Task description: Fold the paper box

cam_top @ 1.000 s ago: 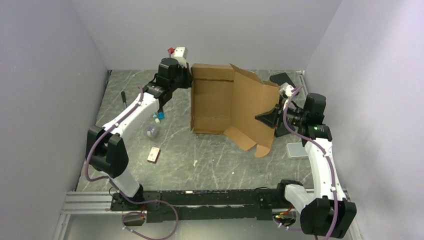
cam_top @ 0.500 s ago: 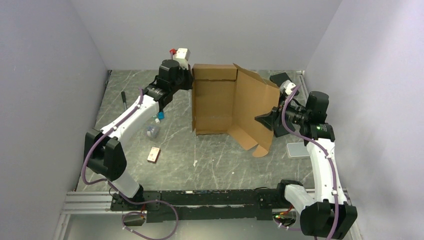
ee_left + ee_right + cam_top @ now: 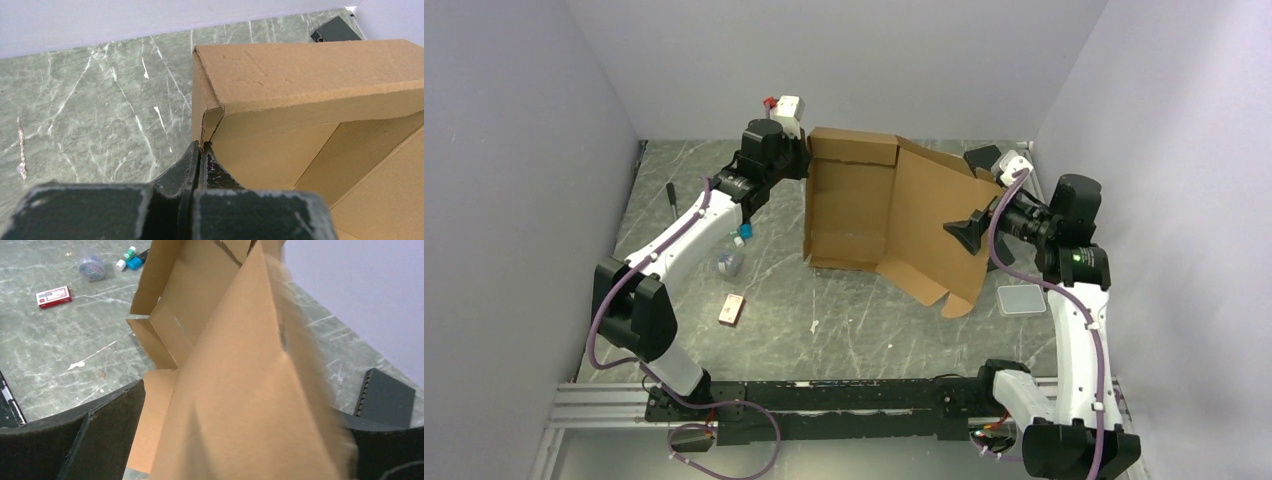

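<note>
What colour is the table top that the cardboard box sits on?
The table is grey-green, marbled with thin white veins. The left wrist view shows it best.

Free tabletop [image 3: 864,330] nearside of paper box [image 3: 849,215]; small box [image 3: 731,309] leftward.

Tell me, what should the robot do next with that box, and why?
Probably the right claw should push the big flap down over the paper box. It stands open with the half-raised flap between its fingers, ungripped, while the left claw pinches the box's far corner, steadying it.
</note>
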Controlling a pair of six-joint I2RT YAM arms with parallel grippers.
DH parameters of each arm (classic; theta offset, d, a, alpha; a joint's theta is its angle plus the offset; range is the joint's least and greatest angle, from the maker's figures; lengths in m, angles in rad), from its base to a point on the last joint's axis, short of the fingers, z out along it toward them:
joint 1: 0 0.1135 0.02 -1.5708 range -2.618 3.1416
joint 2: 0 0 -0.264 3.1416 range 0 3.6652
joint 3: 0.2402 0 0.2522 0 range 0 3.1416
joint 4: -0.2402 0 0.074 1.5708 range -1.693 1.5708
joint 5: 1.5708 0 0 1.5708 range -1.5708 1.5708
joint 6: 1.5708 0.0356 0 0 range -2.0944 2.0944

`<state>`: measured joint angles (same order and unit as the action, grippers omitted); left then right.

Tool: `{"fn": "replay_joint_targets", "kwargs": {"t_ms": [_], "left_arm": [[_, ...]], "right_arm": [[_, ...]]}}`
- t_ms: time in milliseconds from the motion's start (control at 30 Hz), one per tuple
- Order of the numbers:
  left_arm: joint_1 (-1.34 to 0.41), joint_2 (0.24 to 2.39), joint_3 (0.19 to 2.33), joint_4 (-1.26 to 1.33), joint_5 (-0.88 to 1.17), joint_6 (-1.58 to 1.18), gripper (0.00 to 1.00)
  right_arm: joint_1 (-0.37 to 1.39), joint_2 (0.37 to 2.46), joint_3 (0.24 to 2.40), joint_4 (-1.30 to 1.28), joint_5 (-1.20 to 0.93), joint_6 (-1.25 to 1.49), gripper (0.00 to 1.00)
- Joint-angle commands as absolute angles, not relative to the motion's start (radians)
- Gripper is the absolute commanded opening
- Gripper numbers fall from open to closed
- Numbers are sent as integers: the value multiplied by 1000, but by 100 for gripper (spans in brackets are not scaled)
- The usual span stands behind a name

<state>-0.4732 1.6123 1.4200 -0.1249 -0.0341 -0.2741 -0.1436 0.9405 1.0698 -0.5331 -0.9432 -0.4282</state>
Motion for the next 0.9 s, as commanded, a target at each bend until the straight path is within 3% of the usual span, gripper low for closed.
{"fn": "replay_joint_targets", "kwargs": {"t_ms": [0,467,667,867], "left_arm": [[-480,1579,1436,-88,-49,-256,0],[-480,1555,1420,-78,-35,-264,0],[-482,1537,1402,-75,-25,-280,0],[-485,1515,1379,-68,-23,-293,0]], "right_arm": [[-150,940,1203,-630,-929,-526,100],[-86,1130,1693,-897,-953,-663,100],[283,1280,1790,-880,-636,-723,99],[458,1426,1766,-774,-364,-818,98]]}}
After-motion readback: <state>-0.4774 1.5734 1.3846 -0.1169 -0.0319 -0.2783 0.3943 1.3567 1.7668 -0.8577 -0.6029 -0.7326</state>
